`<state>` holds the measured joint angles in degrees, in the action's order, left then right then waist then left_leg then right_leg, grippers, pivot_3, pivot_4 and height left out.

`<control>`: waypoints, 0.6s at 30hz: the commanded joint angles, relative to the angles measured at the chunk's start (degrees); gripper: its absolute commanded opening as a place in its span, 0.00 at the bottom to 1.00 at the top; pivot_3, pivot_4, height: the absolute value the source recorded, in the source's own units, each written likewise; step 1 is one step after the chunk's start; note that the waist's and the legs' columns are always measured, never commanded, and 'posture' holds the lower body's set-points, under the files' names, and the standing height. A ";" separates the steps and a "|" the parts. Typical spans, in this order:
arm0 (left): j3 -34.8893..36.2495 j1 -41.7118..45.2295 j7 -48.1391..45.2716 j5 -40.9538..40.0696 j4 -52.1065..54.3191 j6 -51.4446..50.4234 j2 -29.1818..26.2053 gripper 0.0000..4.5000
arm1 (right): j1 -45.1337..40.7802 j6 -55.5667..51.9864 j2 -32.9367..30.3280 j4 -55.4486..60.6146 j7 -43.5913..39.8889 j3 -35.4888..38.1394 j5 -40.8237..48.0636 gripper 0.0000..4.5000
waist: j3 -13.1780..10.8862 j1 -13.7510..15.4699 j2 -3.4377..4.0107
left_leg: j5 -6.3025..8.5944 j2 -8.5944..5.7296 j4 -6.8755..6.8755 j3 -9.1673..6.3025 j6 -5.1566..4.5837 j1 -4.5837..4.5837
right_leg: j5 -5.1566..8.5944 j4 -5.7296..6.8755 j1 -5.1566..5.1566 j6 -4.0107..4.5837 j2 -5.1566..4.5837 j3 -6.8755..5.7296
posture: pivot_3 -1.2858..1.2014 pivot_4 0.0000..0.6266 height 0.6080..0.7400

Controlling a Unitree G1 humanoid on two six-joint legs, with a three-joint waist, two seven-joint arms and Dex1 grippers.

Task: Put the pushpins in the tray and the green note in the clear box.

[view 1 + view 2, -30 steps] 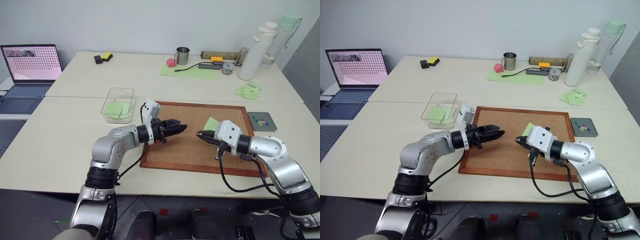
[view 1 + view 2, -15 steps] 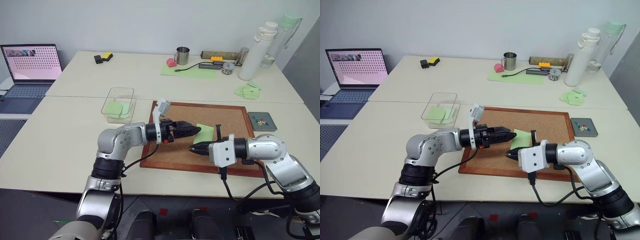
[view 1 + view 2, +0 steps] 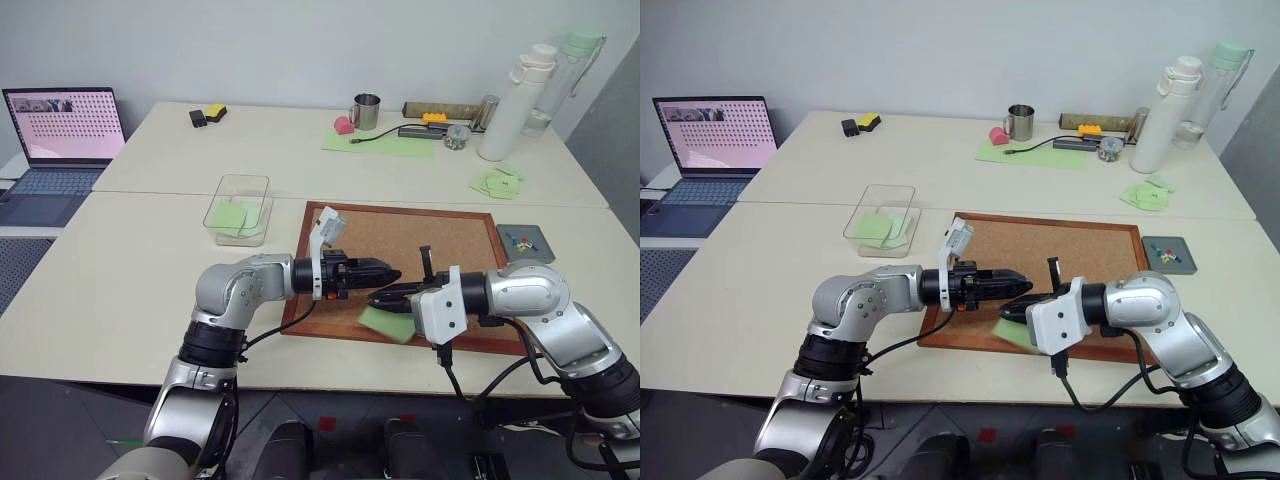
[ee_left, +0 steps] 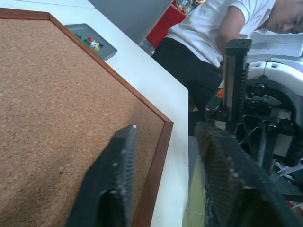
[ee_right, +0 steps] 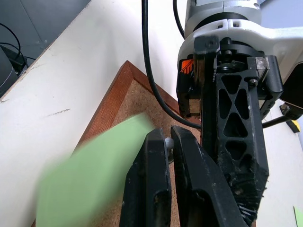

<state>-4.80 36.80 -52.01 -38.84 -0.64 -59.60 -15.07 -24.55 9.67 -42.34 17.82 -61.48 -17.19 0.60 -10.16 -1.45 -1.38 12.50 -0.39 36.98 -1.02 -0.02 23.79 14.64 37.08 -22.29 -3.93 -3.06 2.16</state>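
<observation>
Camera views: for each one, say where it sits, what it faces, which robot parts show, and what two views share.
Eye views: on the head, looking down over the cork board; both arms, left gripper, right gripper.
Left wrist view: along its open fingers across the board toward the tray and a person.
Right wrist view: along its shut fingers, the green note at them.
Shared: both wrist views show the board's wooden frame.

Pale tabletop (image 3: pixel 120 290), several tables pushed together. Wood-framed cork board (image 3: pixel 445 240) sits at centre. Clear box (image 3: pixel 239 208) at its 10 o'clock, a green sheet inside. Dark grey tray (image 3: pixel 524 242) at 3 o'clock, coloured pins in it. Laptop (image 3: pixel 55 140) far at 9 o'clock. Metal mug (image 3: pixel 365 111), bottles (image 3: pixel 512 100), pale green sheet (image 3: pixel 380 143) at 12; loose green notes (image 3: pixel 497 181) at 2.
</observation>
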 commanded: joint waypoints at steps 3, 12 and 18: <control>0.32 0.63 -0.67 -1.66 1.85 0.68 -0.13 0.19 | -1.59 1.17 0.16 1.06 -0.44 0.39 -0.12 0.00 | 0.00 0.00 0.00 | 0.00 0.00 0.00 0.00 0.00 0.00 | 0.00 0.01 0.00 0.00 0.00 -0.01 | 0.52 0.24 1.00; 6.40 2.16 2.22 -1.39 -0.55 3.68 -1.85 0.00 | -0.51 0.30 -1.02 1.04 0.72 3.55 0.80 0.00 | 0.00 0.00 0.00 | 0.00 0.01 0.00 -0.01 0.00 0.00 | 0.00 0.01 -0.01 0.00 0.00 -0.01 | 0.52 0.24 1.00; 6.47 0.16 2.44 2.75 0.72 8.62 -7.14 0.00 | 0.11 -0.76 -2.64 1.35 1.26 7.32 2.47 0.00 | 0.00 0.02 0.00 | 0.00 0.00 -0.01 -0.01 0.00 0.00 | 0.00 0.00 -0.01 0.00 -0.01 -0.01 | 0.52 0.24 1.00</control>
<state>2.04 37.53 -48.98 -37.28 -2.36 -53.61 -20.95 -24.03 9.13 -44.29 17.69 -61.00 -12.60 1.51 -10.16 -1.43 -1.38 12.50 -0.39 36.97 -1.02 -0.02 23.79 14.63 37.06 -22.30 -3.92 -3.08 2.16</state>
